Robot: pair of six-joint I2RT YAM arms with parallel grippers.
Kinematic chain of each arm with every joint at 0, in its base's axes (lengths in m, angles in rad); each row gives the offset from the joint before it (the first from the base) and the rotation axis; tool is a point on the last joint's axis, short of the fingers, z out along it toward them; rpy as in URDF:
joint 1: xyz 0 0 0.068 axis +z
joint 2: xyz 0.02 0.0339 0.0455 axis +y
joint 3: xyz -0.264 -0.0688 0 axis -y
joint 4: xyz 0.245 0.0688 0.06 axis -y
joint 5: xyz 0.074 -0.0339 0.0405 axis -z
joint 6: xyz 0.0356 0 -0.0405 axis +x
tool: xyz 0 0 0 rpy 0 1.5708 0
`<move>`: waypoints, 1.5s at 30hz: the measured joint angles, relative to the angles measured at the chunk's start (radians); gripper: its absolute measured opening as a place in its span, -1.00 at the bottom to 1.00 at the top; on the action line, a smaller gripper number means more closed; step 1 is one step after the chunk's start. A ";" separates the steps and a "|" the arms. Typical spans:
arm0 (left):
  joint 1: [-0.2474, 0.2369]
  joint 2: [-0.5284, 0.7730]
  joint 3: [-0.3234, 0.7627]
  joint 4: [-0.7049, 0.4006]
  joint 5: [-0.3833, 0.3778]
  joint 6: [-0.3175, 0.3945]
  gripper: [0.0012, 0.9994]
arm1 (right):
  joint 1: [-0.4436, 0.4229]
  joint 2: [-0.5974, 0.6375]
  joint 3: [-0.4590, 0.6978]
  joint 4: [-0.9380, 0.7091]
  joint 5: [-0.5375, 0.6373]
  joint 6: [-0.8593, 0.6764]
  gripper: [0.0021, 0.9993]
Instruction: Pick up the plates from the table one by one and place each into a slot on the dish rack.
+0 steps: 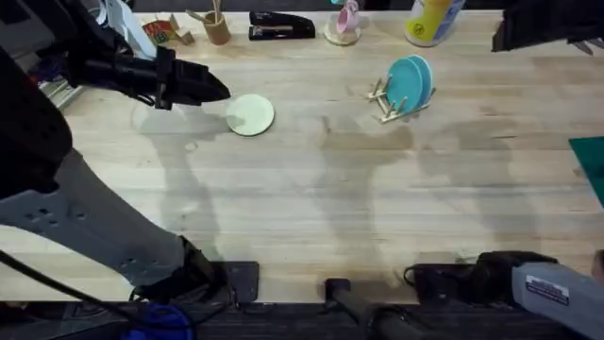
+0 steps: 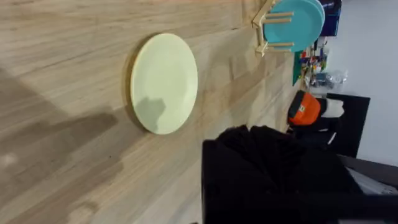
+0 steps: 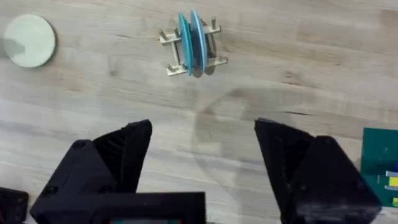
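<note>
Cream plate [image 1: 250, 115]: lying flat on the table [image 1: 311, 217], just beside left gripper [image 1: 219, 91]
Left jaws: can't tell
Teal plates [image 1: 411, 82]: standing in the dish rack [image 1: 387, 99]
Right gripper [image 3: 202, 158]: jaws gaping wide, holding nothing

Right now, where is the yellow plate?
In the overhead view, the cream-yellow plate lies flat on the table, left of centre, just off the left end effector and well left of the dish rack.
</note>
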 joint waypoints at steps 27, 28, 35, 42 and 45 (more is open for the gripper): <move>0.003 0.308 0.001 0.166 0.018 0.001 -0.92 | 0.000 0.000 0.000 0.000 0.000 0.000 0.99; 0.003 0.308 0.001 0.167 0.019 0.000 -0.92 | 0.000 0.000 0.000 -0.001 0.000 0.000 0.99; 0.003 0.309 0.002 0.170 0.024 0.000 -0.92 | 0.000 0.000 0.000 -0.001 0.000 0.000 0.99; 0.003 0.309 0.002 0.170 0.024 0.000 -0.92 | 0.000 0.000 0.000 -0.001 0.000 0.000 0.99; 0.003 0.309 0.002 0.170 0.024 0.000 -0.92 | 0.000 0.000 0.000 -0.001 0.000 0.000 0.99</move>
